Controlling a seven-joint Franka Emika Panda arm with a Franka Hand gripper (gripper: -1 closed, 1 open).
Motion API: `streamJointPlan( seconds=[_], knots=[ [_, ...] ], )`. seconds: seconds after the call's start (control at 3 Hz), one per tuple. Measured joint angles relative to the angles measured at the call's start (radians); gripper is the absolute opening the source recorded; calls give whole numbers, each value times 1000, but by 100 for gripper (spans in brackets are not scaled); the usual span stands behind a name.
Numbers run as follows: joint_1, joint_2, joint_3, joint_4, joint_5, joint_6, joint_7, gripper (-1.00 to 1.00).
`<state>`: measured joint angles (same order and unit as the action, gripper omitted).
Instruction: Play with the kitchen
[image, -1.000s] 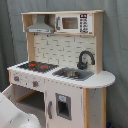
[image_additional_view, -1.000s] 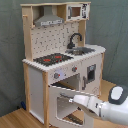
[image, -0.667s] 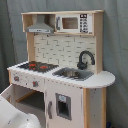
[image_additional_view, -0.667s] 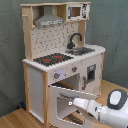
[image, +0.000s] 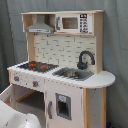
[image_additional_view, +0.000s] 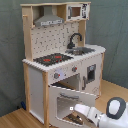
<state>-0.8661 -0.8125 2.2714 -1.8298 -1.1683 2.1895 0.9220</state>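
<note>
Since a second ago, little has shifted: the oven door (image_additional_view: 65, 102) of the kitchen (image_additional_view: 62, 55) hangs open as before, but your arm has clearly dropped at the second exterior view's lower right. The kitchen stands on the wooden floor (image_additional_view: 15, 119) against the grey curtain (image_additional_view: 10, 50). Keep your push slow and square to the door's window. Your arm reaches low, gripper (image_additional_view: 74, 108) at the door panel; whether its jaws are spread or closed, you cannot tell.

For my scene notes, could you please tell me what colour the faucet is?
Black; the faucet shows best in the first exterior view.
</note>
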Motion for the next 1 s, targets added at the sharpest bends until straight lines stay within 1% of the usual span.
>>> streamJointPlan(
  seconds=[0.33,1.0],
  knots=[
    [10,-17,5,-43,-10,-1,90,100],
    [16,-18,5,-169,-16,-1,281,100]
  ],
)
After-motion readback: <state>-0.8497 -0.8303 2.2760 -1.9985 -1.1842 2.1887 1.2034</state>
